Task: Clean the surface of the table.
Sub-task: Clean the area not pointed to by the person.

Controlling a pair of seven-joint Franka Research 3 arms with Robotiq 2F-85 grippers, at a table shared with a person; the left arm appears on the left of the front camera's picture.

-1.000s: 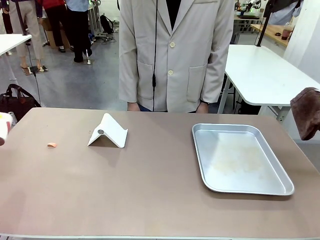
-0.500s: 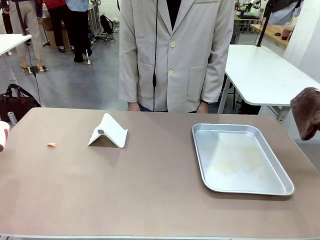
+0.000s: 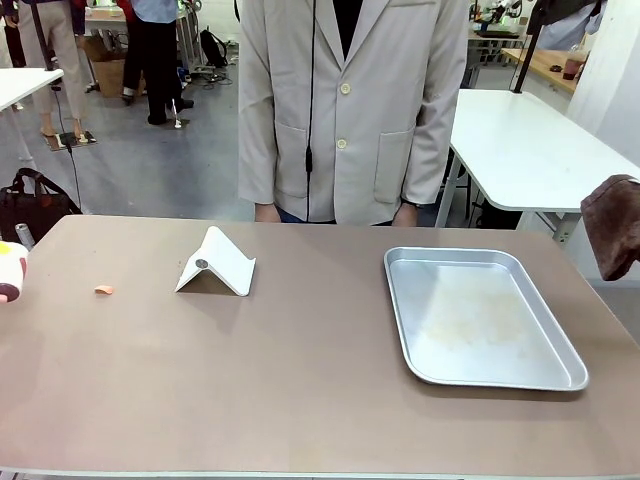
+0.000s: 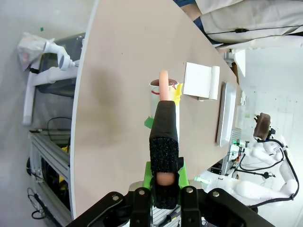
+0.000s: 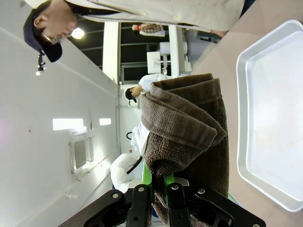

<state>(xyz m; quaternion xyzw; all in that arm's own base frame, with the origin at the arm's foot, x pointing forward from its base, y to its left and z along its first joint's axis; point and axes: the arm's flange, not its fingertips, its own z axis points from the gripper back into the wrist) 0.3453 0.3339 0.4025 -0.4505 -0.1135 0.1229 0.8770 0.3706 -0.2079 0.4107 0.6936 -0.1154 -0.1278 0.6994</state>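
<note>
The brownish table carries a small orange scrap at its left. In the left wrist view my left gripper hangs over the table, shut on a thin pink-orange piece. Just past its tips is a white cup-like thing with red and yellow marks. I cannot tell whether the two are joined. That white thing pokes in at the left edge of the front view. My right gripper is shut on a folded brown towel, which hangs off the table's right side.
A silver tray lies on the right half, also in the wrist views. A white folded stand sits back left. A person stands at the far edge. A white table is behind right.
The white thing at the front view's left edge has shifted a little, dipping out and coming back. Towel, tray, stand and scrap have stayed put.
</note>
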